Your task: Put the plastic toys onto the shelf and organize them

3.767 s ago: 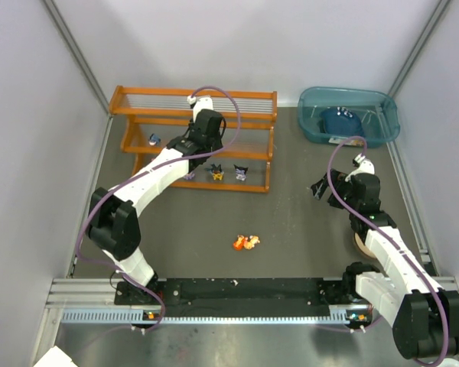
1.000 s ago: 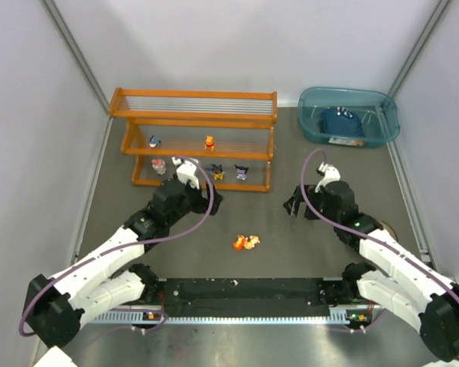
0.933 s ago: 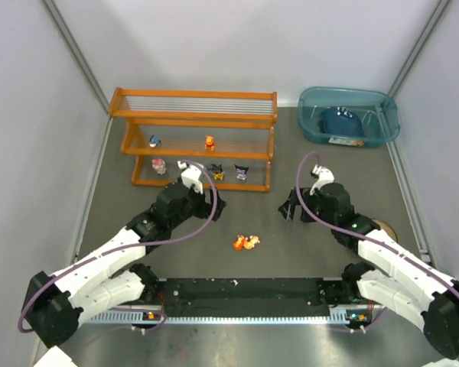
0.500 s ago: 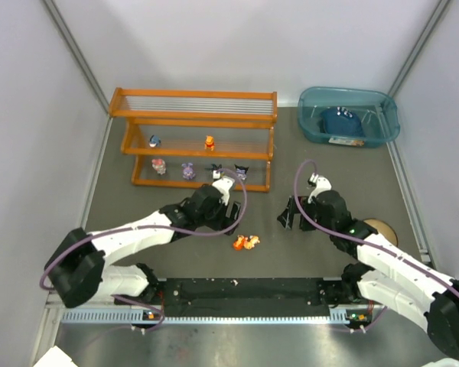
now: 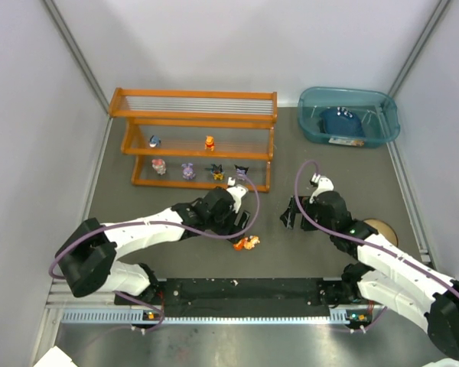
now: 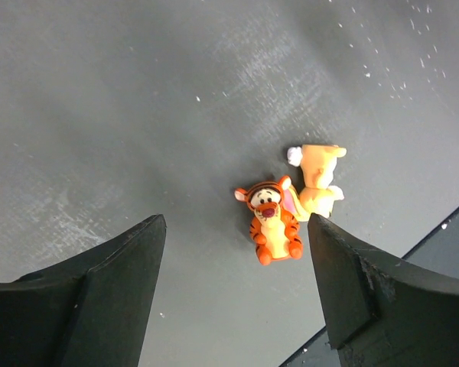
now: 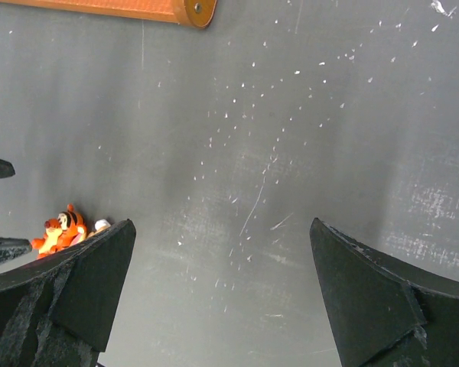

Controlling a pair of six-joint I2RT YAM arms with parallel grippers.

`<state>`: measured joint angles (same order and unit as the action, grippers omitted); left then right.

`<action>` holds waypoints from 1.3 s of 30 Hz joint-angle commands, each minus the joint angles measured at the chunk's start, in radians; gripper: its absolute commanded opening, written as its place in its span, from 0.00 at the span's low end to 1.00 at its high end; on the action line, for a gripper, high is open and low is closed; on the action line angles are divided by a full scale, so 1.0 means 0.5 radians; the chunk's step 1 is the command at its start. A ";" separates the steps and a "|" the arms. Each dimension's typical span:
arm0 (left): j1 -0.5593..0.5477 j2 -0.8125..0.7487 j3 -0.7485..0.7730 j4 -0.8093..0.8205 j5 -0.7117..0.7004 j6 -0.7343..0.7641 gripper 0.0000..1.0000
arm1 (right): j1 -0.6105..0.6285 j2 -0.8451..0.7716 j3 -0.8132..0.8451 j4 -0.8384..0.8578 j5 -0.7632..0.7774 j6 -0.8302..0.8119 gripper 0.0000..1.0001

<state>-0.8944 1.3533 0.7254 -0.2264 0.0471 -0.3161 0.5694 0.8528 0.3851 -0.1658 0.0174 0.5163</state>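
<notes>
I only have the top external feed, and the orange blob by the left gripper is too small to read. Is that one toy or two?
Observer: Two. The left wrist view shows a striped tiger figurine lying against a paler orange figurine.
Operator: Is the left gripper closed on them?
Observer: No. The left gripper is open. Both toys show in the gap ahead, and neither finger touches them.
Operator: Anything from the right wrist?
Observer: The right gripper is open and empty, with the tiger at that view's left edge.
</notes>
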 commanded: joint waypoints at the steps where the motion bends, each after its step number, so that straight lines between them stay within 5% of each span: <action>1: -0.034 0.030 0.053 -0.010 0.096 0.043 0.79 | 0.015 -0.024 0.055 0.016 0.051 -0.029 0.99; 39: -0.089 0.322 0.252 -0.127 0.173 0.065 0.48 | 0.012 -0.040 0.055 -0.006 0.097 -0.079 0.99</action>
<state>-0.9314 1.5040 0.8173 -0.2943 0.1165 -0.2855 0.5694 0.8505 0.3851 -0.1818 0.0525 0.4904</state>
